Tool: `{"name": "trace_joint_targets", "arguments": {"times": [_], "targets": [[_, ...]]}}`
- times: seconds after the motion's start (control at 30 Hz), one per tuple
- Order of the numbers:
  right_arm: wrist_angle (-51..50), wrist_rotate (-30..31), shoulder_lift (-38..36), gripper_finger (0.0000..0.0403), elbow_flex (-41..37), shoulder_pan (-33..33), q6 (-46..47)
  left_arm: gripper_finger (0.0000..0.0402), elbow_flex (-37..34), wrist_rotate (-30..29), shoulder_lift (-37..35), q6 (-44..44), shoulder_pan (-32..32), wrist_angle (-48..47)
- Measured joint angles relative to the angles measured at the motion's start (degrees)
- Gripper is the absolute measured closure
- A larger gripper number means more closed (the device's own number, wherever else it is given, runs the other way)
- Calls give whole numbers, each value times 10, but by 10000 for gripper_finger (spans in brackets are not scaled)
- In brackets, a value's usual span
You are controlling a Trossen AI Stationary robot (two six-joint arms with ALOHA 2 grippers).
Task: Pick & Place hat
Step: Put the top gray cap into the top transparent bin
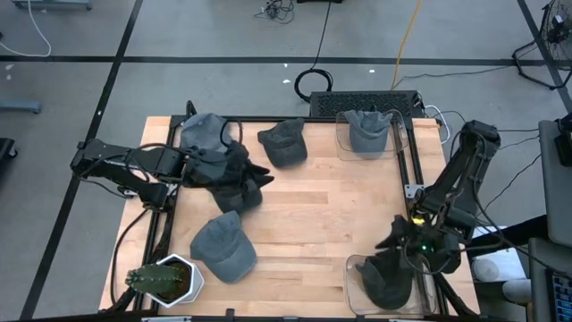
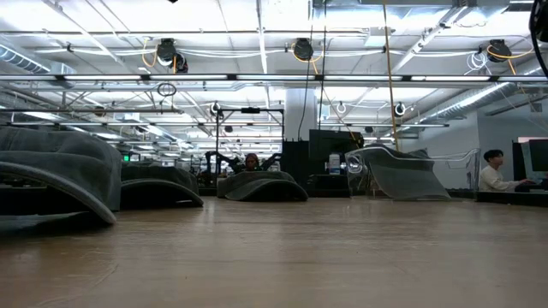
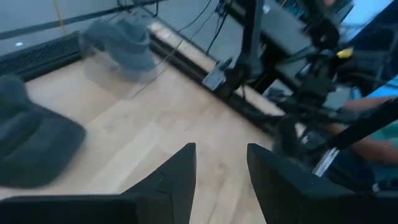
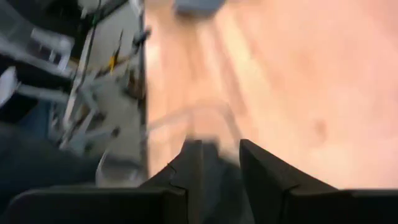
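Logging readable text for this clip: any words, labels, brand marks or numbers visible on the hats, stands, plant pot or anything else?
None can be read.
Gray hats: no logo or lettering visible.
Clear hat stands: unmarked.
White plant pot: no print visible.
Screen at the room's far right: too small to read.

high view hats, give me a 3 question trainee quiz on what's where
1. True or false: the clear stand at the far right corner holds a hat.
2. What sits at the near left corner? A) potted plant B) keyboard C) box
3. Which gripper is over the near right clear stand?

Key: 1 true. 2 A, the potted plant. 3 the right gripper; the left gripper is by the hat pile.
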Motion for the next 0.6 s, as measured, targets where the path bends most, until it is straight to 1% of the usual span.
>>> {"name": "trace_joint_targets", "arguments": {"times": [0.1, 0.23, 0.4, 0.5, 0.6], "targets": [[4, 53, 0, 307, 0, -22, -28, 250, 0, -2, 0, -16, 0, 8], [34, 100, 0, 307, 0, -58, -85, 250, 0, -14, 2, -34, 0, 9], [113, 100, 0, 307, 0, -103, -179, 250, 0, -17, 2, -61, 0, 9], [169, 102, 0, 307, 0, -116, -238, 250, 0, -23, 2, -75, 0, 9], [203, 101, 0, 307, 0, -126, -283, 250, 0, -30, 2, -79, -5, 9]]}}
